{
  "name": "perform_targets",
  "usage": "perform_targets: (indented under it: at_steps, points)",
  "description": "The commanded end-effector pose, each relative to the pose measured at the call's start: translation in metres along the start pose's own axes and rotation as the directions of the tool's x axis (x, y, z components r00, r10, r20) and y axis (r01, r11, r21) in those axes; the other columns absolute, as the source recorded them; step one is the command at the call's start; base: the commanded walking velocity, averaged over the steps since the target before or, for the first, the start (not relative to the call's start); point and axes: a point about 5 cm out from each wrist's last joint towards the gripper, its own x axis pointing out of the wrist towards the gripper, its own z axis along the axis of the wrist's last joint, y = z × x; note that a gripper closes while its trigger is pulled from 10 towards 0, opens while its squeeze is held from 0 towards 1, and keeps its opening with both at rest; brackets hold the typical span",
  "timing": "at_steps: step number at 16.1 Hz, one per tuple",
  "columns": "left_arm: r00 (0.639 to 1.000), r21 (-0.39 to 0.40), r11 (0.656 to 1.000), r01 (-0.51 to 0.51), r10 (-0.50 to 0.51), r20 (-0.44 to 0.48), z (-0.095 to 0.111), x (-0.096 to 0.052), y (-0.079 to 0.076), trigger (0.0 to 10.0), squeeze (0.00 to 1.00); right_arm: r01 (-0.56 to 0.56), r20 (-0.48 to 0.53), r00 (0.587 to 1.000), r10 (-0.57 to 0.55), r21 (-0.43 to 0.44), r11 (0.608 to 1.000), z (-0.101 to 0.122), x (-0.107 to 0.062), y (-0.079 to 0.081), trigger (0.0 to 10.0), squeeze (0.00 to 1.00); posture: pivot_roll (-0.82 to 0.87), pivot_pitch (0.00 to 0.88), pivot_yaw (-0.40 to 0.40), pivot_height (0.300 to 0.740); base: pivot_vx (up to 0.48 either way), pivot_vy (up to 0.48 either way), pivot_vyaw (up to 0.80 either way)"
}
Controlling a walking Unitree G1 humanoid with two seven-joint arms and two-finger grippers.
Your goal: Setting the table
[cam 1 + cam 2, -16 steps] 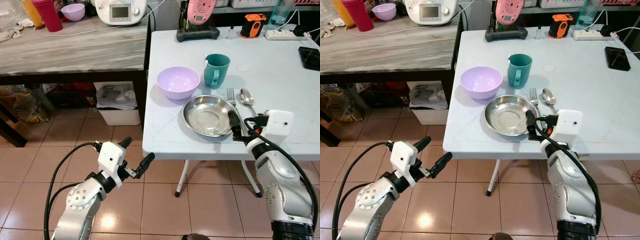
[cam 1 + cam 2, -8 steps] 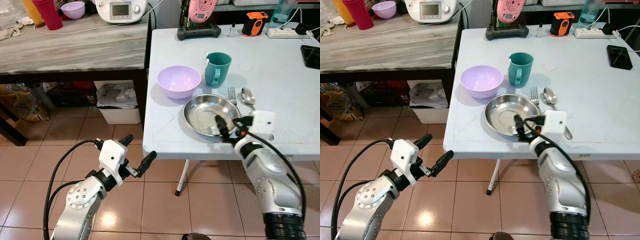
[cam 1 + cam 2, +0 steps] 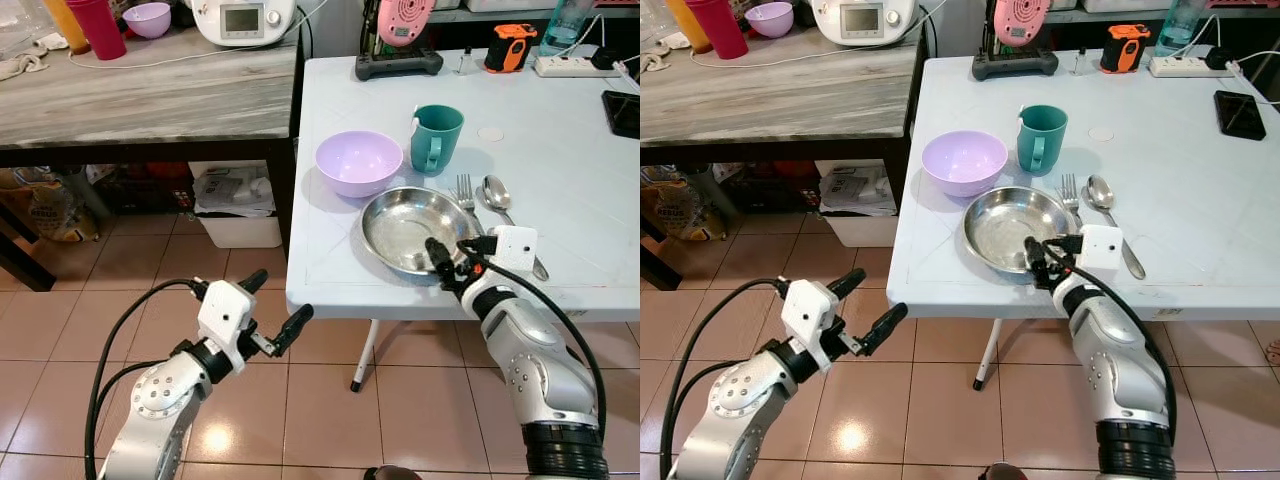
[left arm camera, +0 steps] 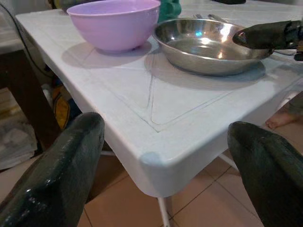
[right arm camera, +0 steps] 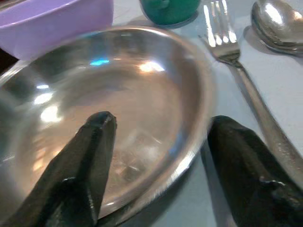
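The right gripper (image 5: pixel 156 142), fingers apart, straddles the five o'clock rim of the round shiny steel plate (image 3: pixel 405 225) near the white table (image 3: pixel 560 170) edge; left gripper (image 3: pixel 275 312) spread, idle

My right tool (image 3: pixel 447 262): arm bent up from five o'clock, wrist level, fingers (image 5: pixel 85 161) spread apart, one on each side of a rim. My left tool (image 3: pixel 272 312): low at seven o'clock, forearm angled up toward one o'clock, fingers (image 4: pixel 57 170) spread wide, gripping nothing.
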Motion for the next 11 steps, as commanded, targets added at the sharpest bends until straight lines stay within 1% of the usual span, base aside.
perform_targets:
  at_steps: [1, 5, 8, 9, 10, 11]
  points:
    - [1.0, 0.021, 1.0, 0.011, -0.011, -0.007, 0.0, -0.003, 0.0, 10.0, 0.0, 0.023, -0.032, 0.999, -0.022, 0.013, 1.0, -0.005, 0.0, -0.004, 0.0, 0.0, -0.2, 0.127, 0.05, 0.74, 0.0, 0.0, 0.0]
    - [1.0, 0.016, 1.0, 0.022, -0.022, -0.001, -0.001, -0.003, -0.001, 10.0, 0.0, 0.083, -0.039, 0.996, -0.082, 0.042, 0.996, -0.006, -0.005, -0.016, 0.0, 0.0, -0.2, 0.128, 0.05, 0.74, 0.0, 0.0, 0.0]
    - [1.0, 0.014, 1.0, 0.022, -0.022, 0.002, -0.002, -0.002, -0.001, 10.0, 0.0, 0.108, -0.038, 0.994, -0.106, 0.061, 0.992, -0.004, -0.004, -0.018, 0.0, 0.0, -0.21, 0.127, 0.053, 0.74, 0.0, 0.0, 0.0]
    - [1.0, 0.014, 1.0, 0.022, -0.022, 0.003, -0.002, -0.001, -0.001, 10.0, 0.0, 0.111, -0.037, 0.993, -0.108, 0.063, 0.992, -0.004, -0.003, -0.018, 1.7, 0.0, -0.21, 0.125, 0.053, 0.74, 0.0, 0.0, 0.0]
    - [1.0, 0.012, 1.0, 0.022, -0.022, 0.004, -0.002, -0.001, -0.001, 10.0, 0.0, 0.114, -0.037, 0.993, -0.111, 0.08, 0.99, -0.003, -0.003, -0.018, 2.9, 0.0, -0.21, 0.124, 0.054, 0.74, 0.0, 0.0, 0.0]
    - [1.0, 0.011, 1.0, 0.019, -0.019, 0.006, -0.001, -0.001, -0.001, 10.0, 0.0, 0.123, -0.039, 0.992, -0.12, 0.094, 0.988, -0.003, -0.002, -0.018, 1.6, 0.0, -0.21, 0.124, 0.054, 0.74, 0.0, 0.0, 0.0]
